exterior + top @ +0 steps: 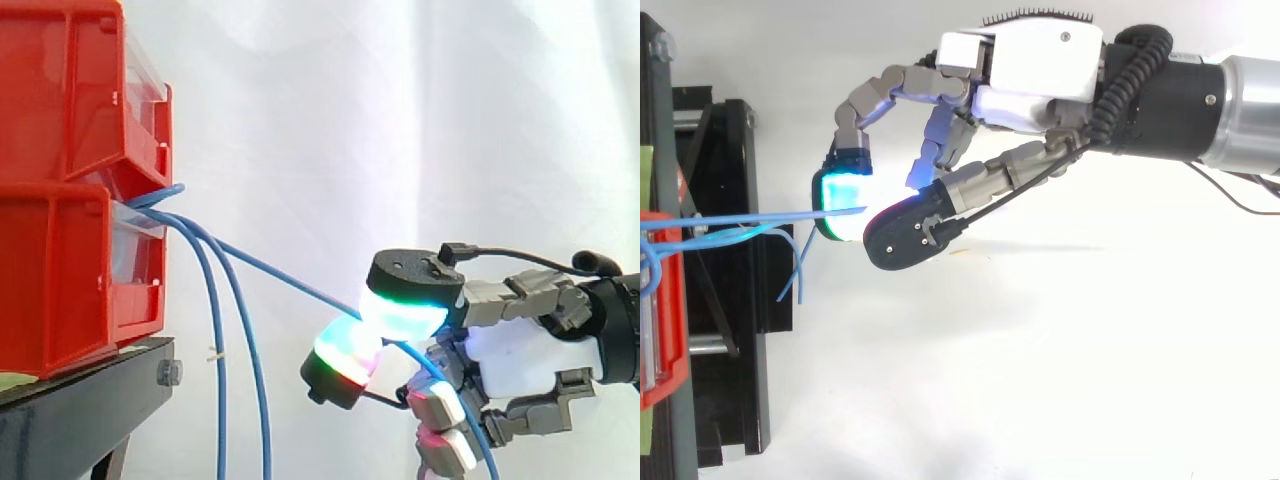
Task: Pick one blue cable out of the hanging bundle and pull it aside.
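Several blue cables [215, 320] come out between the two stacked red bins [70, 190] and hang down in front of the black stand [90, 400]. One blue cable [290, 278] is drawn away from the others, running taut and slanting down to the right. The hand [525, 355] is shut on it: two glowing fingertips [400, 312] pinch it well to the right of the bundle. From above, the same cable [770, 216] runs straight from the bin edge to the pinching pads [845, 190], and the hand [1025, 70] reaches in from the right.
The red bins [665, 300] sit on the black stand [715, 330] at the left edge. A white curtain hangs behind, and a pale surface lies under the hand. Loose blue cable ends [792, 275] curl beside the stand.
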